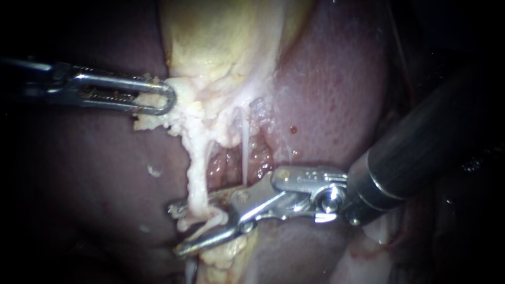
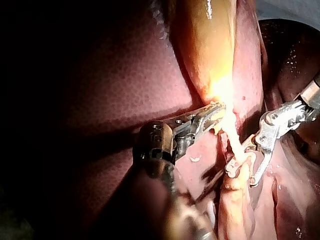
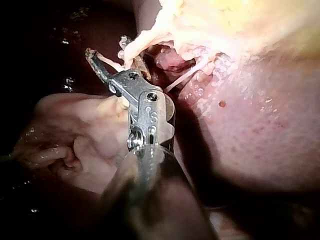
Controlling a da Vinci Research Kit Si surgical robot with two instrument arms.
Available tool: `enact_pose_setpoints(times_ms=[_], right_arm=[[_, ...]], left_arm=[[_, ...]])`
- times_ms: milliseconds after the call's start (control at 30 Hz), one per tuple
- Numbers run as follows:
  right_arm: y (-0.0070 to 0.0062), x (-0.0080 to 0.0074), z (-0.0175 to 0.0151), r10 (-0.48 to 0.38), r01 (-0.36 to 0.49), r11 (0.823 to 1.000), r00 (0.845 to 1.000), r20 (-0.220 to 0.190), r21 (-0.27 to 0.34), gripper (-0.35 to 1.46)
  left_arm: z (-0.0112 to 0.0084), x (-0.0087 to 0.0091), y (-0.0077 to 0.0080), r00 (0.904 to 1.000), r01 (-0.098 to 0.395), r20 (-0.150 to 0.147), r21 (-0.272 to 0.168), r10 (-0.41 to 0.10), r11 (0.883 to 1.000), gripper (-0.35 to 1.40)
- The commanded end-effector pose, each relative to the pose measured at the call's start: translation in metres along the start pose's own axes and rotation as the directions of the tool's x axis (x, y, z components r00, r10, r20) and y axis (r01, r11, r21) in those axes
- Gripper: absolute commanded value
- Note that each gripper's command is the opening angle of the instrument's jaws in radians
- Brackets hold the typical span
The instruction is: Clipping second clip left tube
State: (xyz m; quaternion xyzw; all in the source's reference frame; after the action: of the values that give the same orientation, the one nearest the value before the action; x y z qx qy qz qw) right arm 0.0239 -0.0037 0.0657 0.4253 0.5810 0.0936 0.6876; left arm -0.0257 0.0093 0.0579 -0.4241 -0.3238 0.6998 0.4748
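Background: liver, dark maroon, finely stippled, wet sheen. At 12 o'clock the gallbladder, pale yellow and smooth, ending below in crumbly cream fatty tissue.

Task item: left tube, just 7 o'clock of centre. Lumpy off-white cord. Long axis runs 12 to 6, with the upper end in the fatty tissue and the lower end kinked toward 7. A thin tube, glassy white, hangs parallel on its 3 o'clock side, with raw pink tissue between the two.

From 9 o'clock: left instrument, shaft near level. The tool is bright steel, slotted and round-nosed, clenched on the fatty tissue at the gallbladder's lower edge. Crumbs of fat cling beneath it.

From 3 o'clock: right instrument, dark shaft, steel hinge, tool aimed toward 8. Jaws spread in a narrow V, released, nothing gripped. The left tube's lower end sits in the gap, crossing the jaws nearly square. The upper jaw passes behind the tube; contact with the lower jaw is unclear.
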Motion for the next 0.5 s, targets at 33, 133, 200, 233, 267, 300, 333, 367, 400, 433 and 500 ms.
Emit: enact_pose_setpoints(times_ms=[33, 133, 200, 233, 267, 300, 333, 367, 400, 433, 500], right_arm=[[0.0001, -0.0002, -0.0002, 0.011, -0.011, 1.0, 1.0, 0.0, -0.003, 0.28], [0.0002, -0.0004, -0.0006, 0.029, -0.029, 1.0, 1.0, -0.001, 0.0, 0.15], [0.0003, -0.0005, -0.0009, 0.046, -0.046, 0.999, 0.999, -0.001, 0.002, 0.03], [0.0003, -0.0006, -0.0009, 0.058, -0.058, 0.998, 0.998, -0.001, 0.003, -0.01], [0.0003, -0.0007, -0.001, 0.063, -0.063, 0.998, 0.998, -0.002, 0.003, -0.07], [0.0003, -0.0007, -0.0011, 0.081, -0.081, 0.997, 0.997, -0.002, 0.005, -0.14], [0.0003, -0.0007, -0.0012, 0.099, -0.099, 0.995, 0.995, -0.003, 0.007, -0.2], [0.0002, -0.0008, -0.0013, 0.116, -0.116, 0.993, 0.993, -0.003, 0.008, -0.29], [0.0001, -0.0008, -0.0014, 0.139, -0.139, 0.99, 0.99, -0.003, 0.011, -0.35], [0.0001, -0.0009, -0.0014, 0.145, -0.145, 0.989, 0.989, -0.01, 0.005, -0.35], [0.0, -0.001, -0.0016, 0.146, -0.146, 0.989, 0.989, -0.019, -0.016, -0.35]], left_arm=[[0.0, 0.0, 0.0, 1.0, 0.0, 0.0, 0.0, 0.0, 1.0, -0.35], [0.0, 0.0, 0.0, 1.0, 0.0, 0.0, 0.0, 0.0, 1.0, -0.35], [0.0, 0.0, 0.0, 1.0, 0.0, 0.0, 0.0, 0.0, 1.0, -0.35], [0.0, 0.0, 0.0, 1.0, 0.0, 0.0, 0.0, 0.0, 1.0, -0.35], [0.0, 0.0, 0.0, 1.0, 0.0, 0.0, 0.0, 0.0, 1.0, -0.35], [0.0, 0.0, 0.0, 1.0, 0.0, 0.0, 0.0, 0.0, 1.0, -0.35], [0.0, 0.0, 0.0, 1.0, 0.0, 0.0, 0.0, 0.0, 1.0, -0.35], [0.0, 0.0, 0.0, 1.0, 0.0, 0.0, 0.0, 0.0, 1.0, -0.35], [0.0, 0.0, 0.0, 1.0, 0.0, 0.0, 0.0, 0.0, 1.0, -0.35], [0.0, 0.0, 0.0, 1.0, 0.0, 0.0, 0.0, 0.0, 1.0, -0.35], [0.0, 0.0, 0.0, 1.0, 0.0, 0.0, 0.0, 0.0, 1.0, -0.35]])
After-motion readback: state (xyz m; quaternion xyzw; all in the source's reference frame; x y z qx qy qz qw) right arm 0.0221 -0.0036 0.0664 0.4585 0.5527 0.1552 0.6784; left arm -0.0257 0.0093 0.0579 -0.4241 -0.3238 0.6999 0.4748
